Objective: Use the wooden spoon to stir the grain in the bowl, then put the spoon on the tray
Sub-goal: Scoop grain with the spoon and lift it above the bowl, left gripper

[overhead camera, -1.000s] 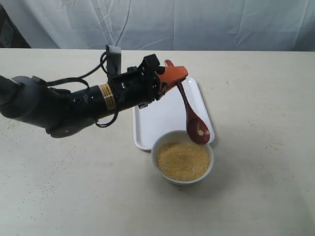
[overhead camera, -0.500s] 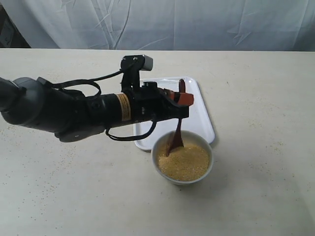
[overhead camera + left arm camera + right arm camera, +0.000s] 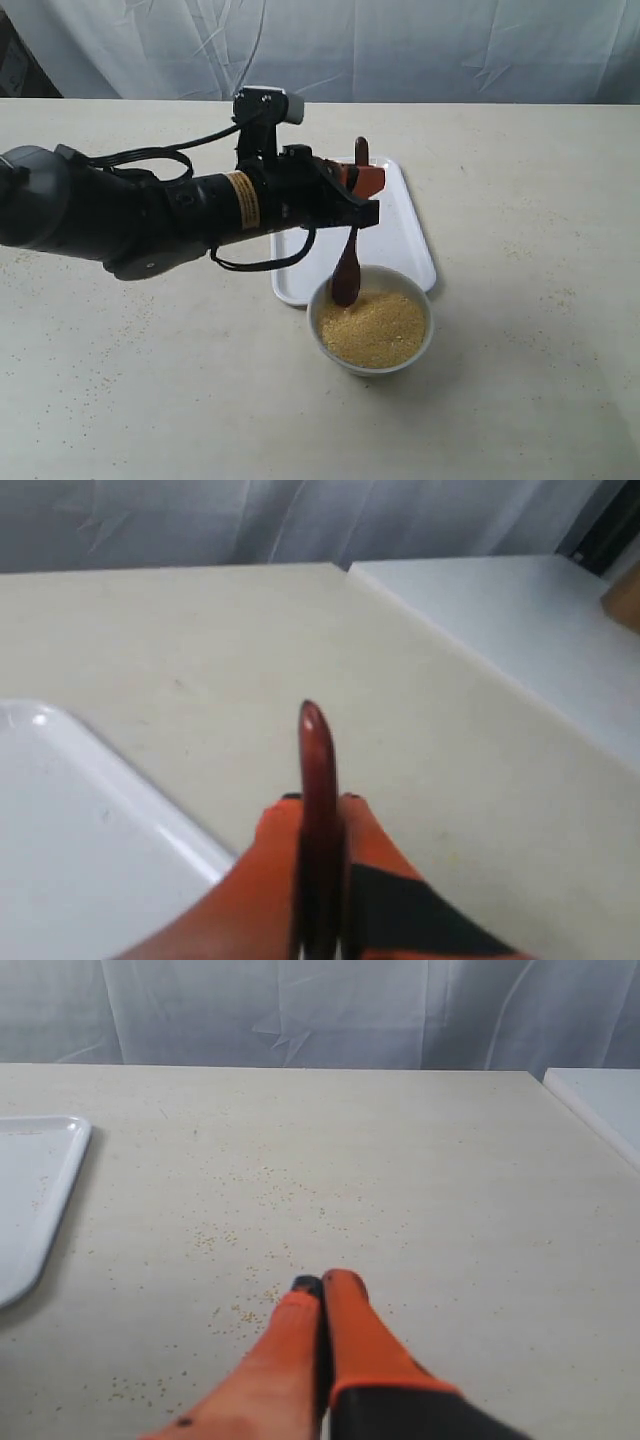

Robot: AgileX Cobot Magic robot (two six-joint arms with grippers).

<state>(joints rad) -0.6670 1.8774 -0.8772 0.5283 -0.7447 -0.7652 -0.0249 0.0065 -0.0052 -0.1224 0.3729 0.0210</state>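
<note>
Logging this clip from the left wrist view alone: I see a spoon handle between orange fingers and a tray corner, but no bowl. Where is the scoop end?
Observer: In the exterior view the wooden spoon hangs nearly upright from the left gripper, with its scoop just inside the left rim of the bowl.
Reviewer: Is it in the grain?
Observer: The scoop's tip meets the left edge of the grain, and most of the scoop shows above it.
Reviewer: And the other arm?
Observer: The right gripper is shut on nothing. It is above the table, with an edge of the tray nearby.
</note>
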